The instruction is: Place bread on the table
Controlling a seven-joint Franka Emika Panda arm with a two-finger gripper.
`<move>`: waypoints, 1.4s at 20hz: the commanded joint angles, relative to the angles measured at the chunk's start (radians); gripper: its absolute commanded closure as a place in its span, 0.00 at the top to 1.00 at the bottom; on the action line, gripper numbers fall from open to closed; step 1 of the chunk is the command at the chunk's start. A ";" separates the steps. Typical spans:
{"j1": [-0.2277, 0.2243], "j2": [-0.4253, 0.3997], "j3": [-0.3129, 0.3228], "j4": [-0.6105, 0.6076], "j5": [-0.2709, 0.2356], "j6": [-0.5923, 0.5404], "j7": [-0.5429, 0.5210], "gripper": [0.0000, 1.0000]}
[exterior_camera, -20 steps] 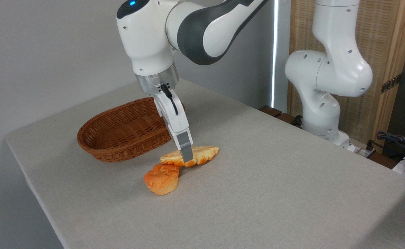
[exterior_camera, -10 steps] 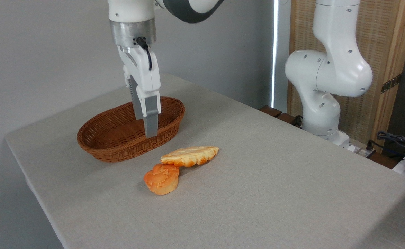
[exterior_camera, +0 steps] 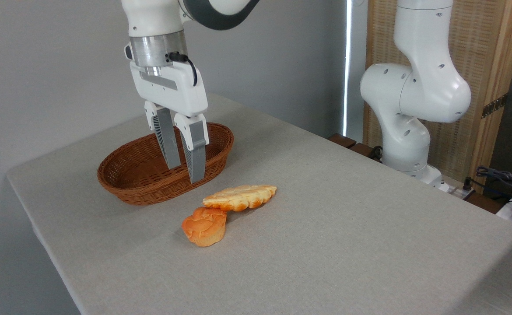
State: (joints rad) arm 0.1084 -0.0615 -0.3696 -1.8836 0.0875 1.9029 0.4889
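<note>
- The bread (exterior_camera: 240,197) lies flat on the surface (exterior_camera: 334,236), just in front of the basket (exterior_camera: 129,179), free of any grip.
- Its left end rests against, maybe slightly over, the top edge of an orange bun (exterior_camera: 204,226) that sits nearer the camera.
- The gripper (exterior_camera: 186,173) hangs above the basket's near right rim, up and to the left of the bread and well clear of it.
- Its two grey fingers (exterior_camera: 195,155) point down with a wide gap between them, fully spread; nothing is pinched and they touch nothing that I can see.
- The basket looks empty from here.
- The arm's white base (exterior_camera: 407,131) stands off the surface's far right edge.
</note>
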 commanded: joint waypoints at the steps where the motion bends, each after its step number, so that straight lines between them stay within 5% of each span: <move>1: 0.002 0.012 0.015 0.015 -0.075 0.016 -0.012 1.00; 5: 0.004 0.008 0.057 0.015 -0.172 0.025 0.043 1.00; 28: 0.005 0.011 0.058 0.031 -0.153 0.024 0.048 1.00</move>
State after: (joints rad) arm 0.1154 -0.0537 -0.3200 -1.8636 -0.0563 1.9229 0.5161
